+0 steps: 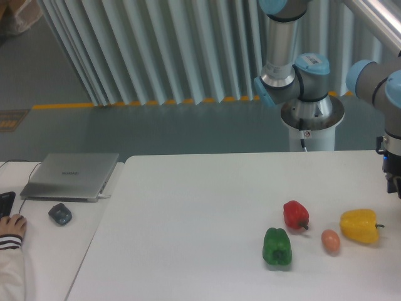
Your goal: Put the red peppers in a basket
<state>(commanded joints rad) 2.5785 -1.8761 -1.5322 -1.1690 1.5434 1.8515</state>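
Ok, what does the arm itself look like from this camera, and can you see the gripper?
The arm is built of silver-grey metal tubes with light blue caps at the joints, standing on a round silver base with a small red-and-white label and a thin dark cable below it. At the right edge a dark wrist section shows; the gripper's fingers are cut off by the frame.

Gripper (395,182) above the yellow pepper (359,226) is cut off by the right edge; fingers out of view, state unreadable. Upper arm cropped by the top edge. Person's hand (10,224) left of the laptop (70,175) is partly cropped by the left edge.
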